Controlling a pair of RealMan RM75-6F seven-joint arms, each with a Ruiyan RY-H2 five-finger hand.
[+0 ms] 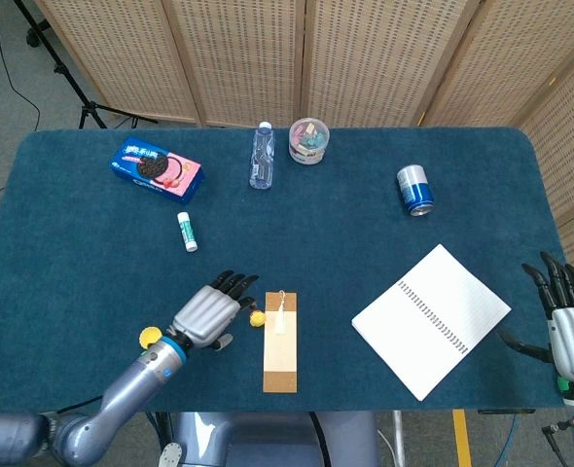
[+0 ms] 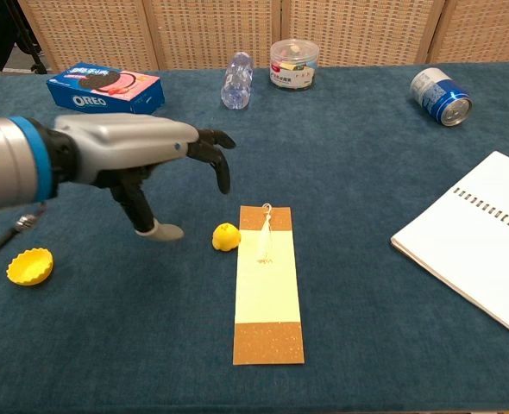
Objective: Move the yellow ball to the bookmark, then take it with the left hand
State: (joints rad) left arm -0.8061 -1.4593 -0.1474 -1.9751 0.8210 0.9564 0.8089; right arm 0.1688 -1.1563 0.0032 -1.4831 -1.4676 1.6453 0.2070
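Observation:
The small yellow ball (image 1: 257,317) (image 2: 226,236) lies on the blue cloth, touching or nearly touching the left edge of the tan and cream bookmark (image 1: 280,341) (image 2: 268,285). My left hand (image 1: 212,309) (image 2: 142,159) hovers just left of the ball with its fingers spread and nothing in it. Its thumb tip (image 2: 164,231) hangs low, a short gap from the ball. My right hand (image 1: 569,321) stands open at the table's right edge, far from the ball, and shows only in the head view.
A yellow cup-shaped cap (image 1: 149,337) (image 2: 29,266) lies left of the hand. A spiral notebook (image 1: 431,319) lies at the right. An Oreo box (image 1: 156,168), glue stick (image 1: 187,232), water bottle (image 1: 260,156), clear tub (image 1: 308,141) and blue can (image 1: 414,189) lie further back.

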